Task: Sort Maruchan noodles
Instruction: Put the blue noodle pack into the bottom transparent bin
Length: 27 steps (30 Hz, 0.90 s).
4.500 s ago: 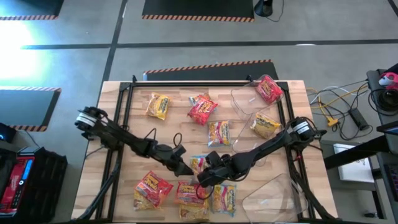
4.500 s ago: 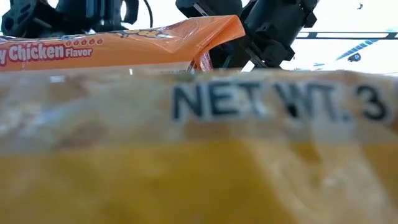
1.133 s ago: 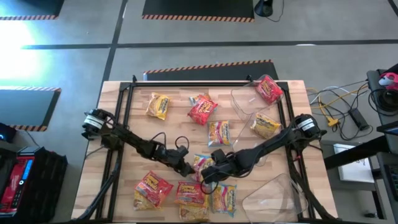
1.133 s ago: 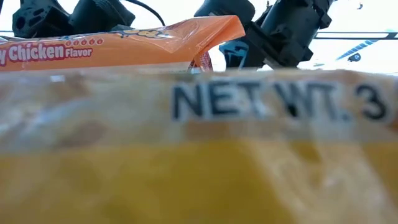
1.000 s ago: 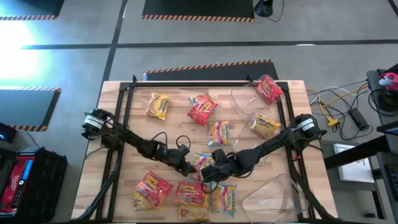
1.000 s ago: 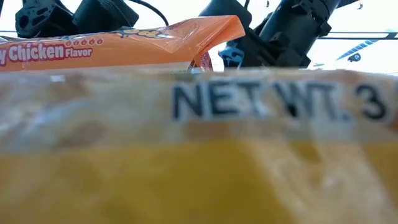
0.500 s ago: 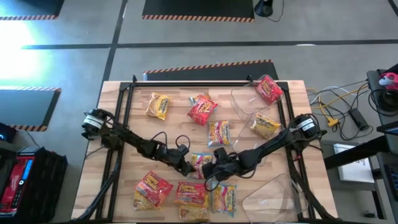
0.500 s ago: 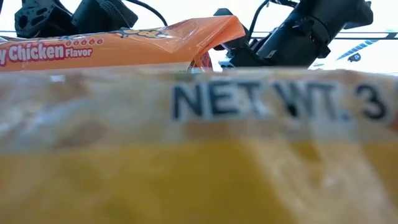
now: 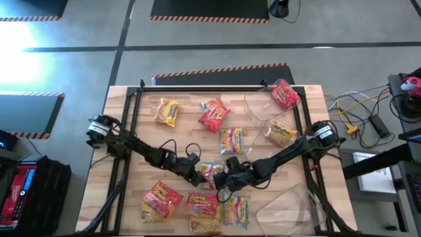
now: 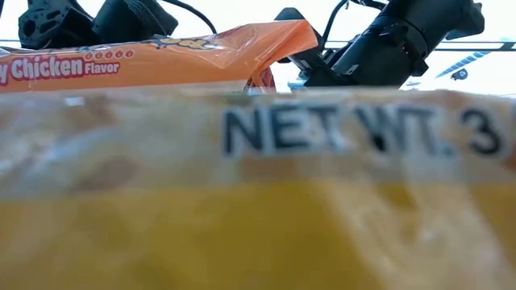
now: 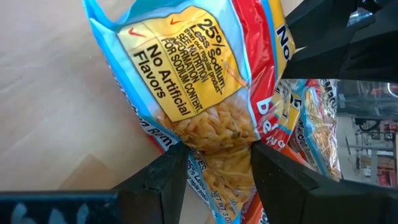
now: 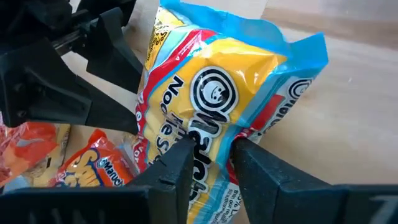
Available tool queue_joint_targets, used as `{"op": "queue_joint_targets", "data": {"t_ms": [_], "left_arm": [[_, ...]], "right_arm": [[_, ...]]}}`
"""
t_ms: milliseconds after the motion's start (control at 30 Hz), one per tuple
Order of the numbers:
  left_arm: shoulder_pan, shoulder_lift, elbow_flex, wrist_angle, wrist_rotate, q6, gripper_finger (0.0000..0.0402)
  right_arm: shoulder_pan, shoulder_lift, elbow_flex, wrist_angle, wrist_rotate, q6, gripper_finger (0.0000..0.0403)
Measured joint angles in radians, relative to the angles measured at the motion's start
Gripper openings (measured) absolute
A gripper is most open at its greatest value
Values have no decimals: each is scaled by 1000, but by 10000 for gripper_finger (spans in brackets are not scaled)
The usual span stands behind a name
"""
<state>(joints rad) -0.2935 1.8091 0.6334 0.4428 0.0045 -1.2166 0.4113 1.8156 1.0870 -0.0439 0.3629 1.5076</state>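
Observation:
A light blue and yellow Maruchan noodle packet (image 9: 212, 172) is held between both grippers at the table's middle, toward the near side. My left gripper (image 9: 199, 176) comes at it from the left and is shut on it, facing its printed back (image 11: 186, 81). My right gripper (image 9: 224, 178) comes from the right and is shut on it, facing its logo front (image 12: 214, 93). Other red and yellow-orange packets lie flat on the table around them. My left gripper pinches the packet's lower part (image 11: 214, 146) between its two fingers (image 11: 165, 174), slanting down from the table's left. The packet stands tilted on edge; whether its lower end touches the table is hidden. My right gripper pinches the packet's near edge (image 12: 211, 146) between its two fingers (image 12: 249, 165), slanting down from the table's right. The plastic is creased where the fingers close on it. The packet's far end rises past the fingers.
Three packets lie in a row near the front edge (image 9: 202, 204), and more sit at the far side (image 9: 214, 115). Two clear tubs (image 9: 270, 112) (image 9: 289, 204) stand on the right, the far one holding packets. A yellow packet (image 10: 258, 201) blocks the low view.
My right arm's wrist has tipped over and shifted a little beside the blue packet, which now stands more on edge between the two grippers. My left gripper has kept its hold while moving lower.

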Motion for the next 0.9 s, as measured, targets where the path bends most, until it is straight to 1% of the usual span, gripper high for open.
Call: {"op": "queue_joint_targets", "data": {"t_ms": [233,333,567,700,900], "left_arm": [[0,0,-1,-2,17,1,152],[0,-1,-1,-21,12,-2,152],[2,-1,3,-58,-9,-5,152],[1,-1,4,-59,-9,0,152],[1,-1,4,-61,-6,4,152]], "right_arm": [[14,-25,2,9,-46,19,80],[16,-44,6,23,-66,15,86],[14,-128,11,-3,-56,-17,106],[14,-177,10,-85,-56,-15,121],[20,-195,8,-302,-58,78,141]]}}
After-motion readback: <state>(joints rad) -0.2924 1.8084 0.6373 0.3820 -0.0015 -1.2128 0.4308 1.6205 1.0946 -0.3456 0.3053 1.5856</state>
